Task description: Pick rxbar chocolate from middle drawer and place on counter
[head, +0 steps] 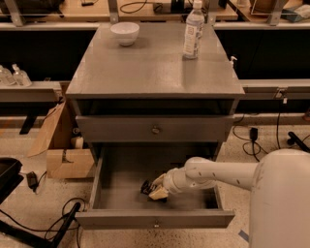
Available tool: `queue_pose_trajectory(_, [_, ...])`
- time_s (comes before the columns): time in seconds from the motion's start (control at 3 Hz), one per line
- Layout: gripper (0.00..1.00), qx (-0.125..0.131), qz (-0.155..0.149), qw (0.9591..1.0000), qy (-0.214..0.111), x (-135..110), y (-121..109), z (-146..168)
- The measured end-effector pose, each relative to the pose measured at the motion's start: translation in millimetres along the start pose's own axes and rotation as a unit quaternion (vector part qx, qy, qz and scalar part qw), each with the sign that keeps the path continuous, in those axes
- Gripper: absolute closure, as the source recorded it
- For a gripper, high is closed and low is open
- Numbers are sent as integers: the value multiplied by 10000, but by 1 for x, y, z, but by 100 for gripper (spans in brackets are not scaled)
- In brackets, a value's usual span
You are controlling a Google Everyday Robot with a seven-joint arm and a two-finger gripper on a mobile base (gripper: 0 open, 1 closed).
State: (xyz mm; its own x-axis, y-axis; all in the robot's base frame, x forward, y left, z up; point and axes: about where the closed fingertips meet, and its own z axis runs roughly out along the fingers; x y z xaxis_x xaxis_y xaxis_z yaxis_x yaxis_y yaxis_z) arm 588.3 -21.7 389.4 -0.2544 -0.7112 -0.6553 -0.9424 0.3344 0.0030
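in the middle drawer (121, 169), your tool (156, 190) sits right at the rxbar chocolate (145, 187), on the drawer floor near the front. can't tell if it's clenched or released. looks like the grasp step; next you need a confirmed grip, then a lift clear up to the worktop (155, 68).

The hand (156, 186) sits low inside the open middle drawer (126, 177). A pale speckled floor (38, 203) spreads around and below it, with black cables (63, 203) trailing to the hand's lower left. Left of the hand a brown cardboard box (70, 163) stands on the floor, and a loose cardboard sheet (48, 128) leans above it. Far above the hand, pale wooden benches (63, 9) run across the back on grey metal legs, with dark shadow beneath. Up and to the left, two clear bottles (12, 76) stand on a narrow grey surface (34, 91). To the hand's right, a black plug (253, 134) and cords lie on the floor.
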Motion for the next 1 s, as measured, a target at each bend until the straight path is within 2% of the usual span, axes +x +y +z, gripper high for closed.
queue_pose_trajectory(0.33, [100, 88, -3, 9999, 64, -17, 26, -41])
queue_pose_trajectory(0.67, [100, 103, 137, 9996, 216, -37, 60, -103])
queue_pose_trajectory(1.0, [100, 254, 305, 9986, 361, -66, 73, -163])
